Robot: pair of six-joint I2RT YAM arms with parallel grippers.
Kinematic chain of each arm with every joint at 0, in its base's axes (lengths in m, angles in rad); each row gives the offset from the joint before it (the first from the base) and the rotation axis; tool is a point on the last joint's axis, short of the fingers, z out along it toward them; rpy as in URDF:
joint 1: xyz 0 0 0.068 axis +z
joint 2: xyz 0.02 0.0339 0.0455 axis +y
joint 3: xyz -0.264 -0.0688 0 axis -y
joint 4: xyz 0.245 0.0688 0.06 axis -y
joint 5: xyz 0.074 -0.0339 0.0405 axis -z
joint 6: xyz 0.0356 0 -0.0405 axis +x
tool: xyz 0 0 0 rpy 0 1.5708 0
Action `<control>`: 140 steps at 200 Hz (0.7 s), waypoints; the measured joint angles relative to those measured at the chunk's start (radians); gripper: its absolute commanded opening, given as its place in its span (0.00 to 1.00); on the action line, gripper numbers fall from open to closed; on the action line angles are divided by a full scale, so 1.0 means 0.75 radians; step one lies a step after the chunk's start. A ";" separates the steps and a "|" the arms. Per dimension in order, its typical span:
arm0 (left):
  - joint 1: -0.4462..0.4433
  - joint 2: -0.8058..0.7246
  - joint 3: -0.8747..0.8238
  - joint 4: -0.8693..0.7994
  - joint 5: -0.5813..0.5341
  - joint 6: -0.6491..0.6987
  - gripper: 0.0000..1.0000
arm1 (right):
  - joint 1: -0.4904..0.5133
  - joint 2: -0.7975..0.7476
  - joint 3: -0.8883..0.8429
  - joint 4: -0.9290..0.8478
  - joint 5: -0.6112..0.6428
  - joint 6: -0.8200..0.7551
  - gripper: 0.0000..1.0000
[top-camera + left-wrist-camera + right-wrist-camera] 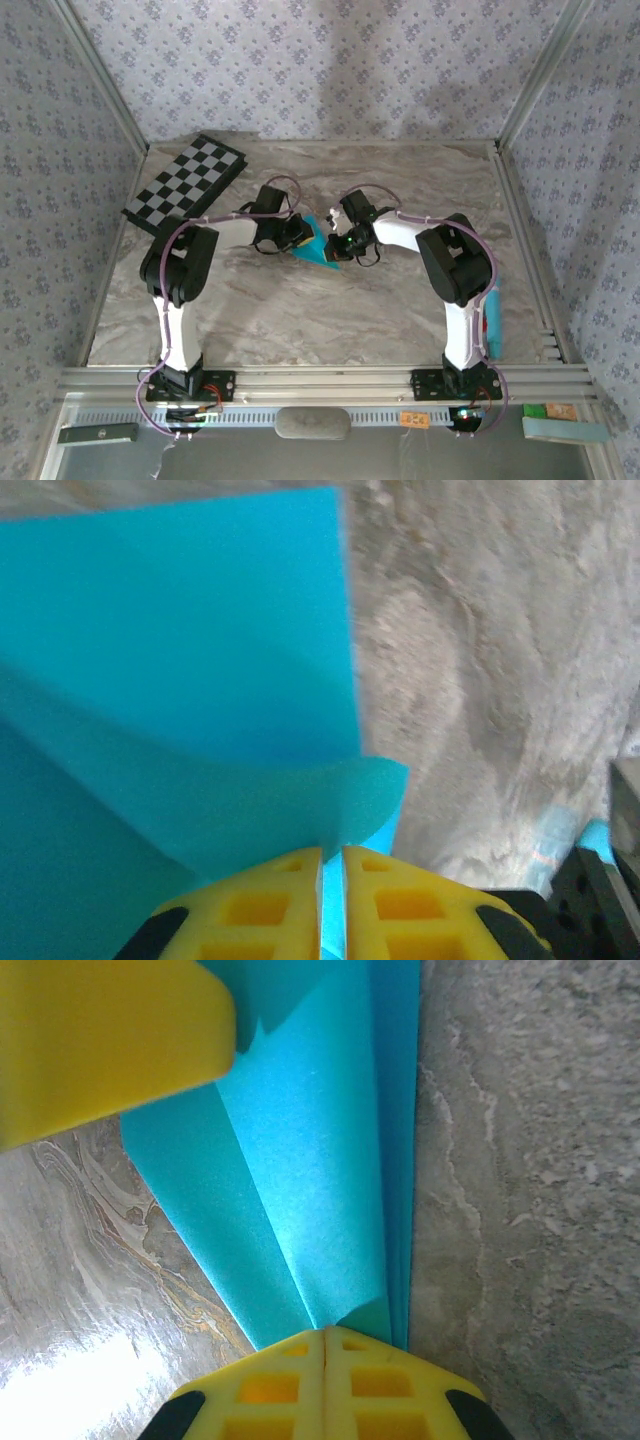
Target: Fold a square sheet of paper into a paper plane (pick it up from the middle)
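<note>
Table (300, 320): marble top, 1 checkerboard (185, 182) at the far left corner, 1 long pale teal bar (493, 318) along the right edge, well apart from the work.

Arms: 2, both bent inward, wrists meeting near mid-table.

Sheet of paper (320, 248): 1, turquoise, already creased lengthwise into overlapping layers, not yet a finished dart. It sits between the two grippers, just off the table centre.

Left gripper (332, 865): jaws narrow, a sliver of blue showing in the slit. Reads as slightly open and moving over the paper.

Right gripper (327, 1345): jaws pressed together, creases converging into the seam, so holding the narrow end.

Key relation: the paper's long axis runs straight out from the right gripper toward the left one. Only the right one has hold of it. Judgement: the next crease should run along that axis
</note>
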 measured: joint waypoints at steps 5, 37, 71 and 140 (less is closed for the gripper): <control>-0.009 -0.008 -0.004 0.003 0.000 0.004 0.12 | 0.000 0.000 0.000 0.000 0.000 0.000 0.03; -0.065 -0.024 -0.035 0.004 0.001 0.026 0.10 | -0.003 0.001 0.000 0.000 -0.006 0.000 0.03; -0.075 -0.012 -0.045 0.003 -0.002 0.033 0.09 | -0.004 0.003 0.000 0.000 -0.010 0.001 0.03; -0.070 0.049 0.033 -0.104 -0.080 0.046 0.04 | -0.005 0.005 0.000 0.000 -0.010 0.000 0.03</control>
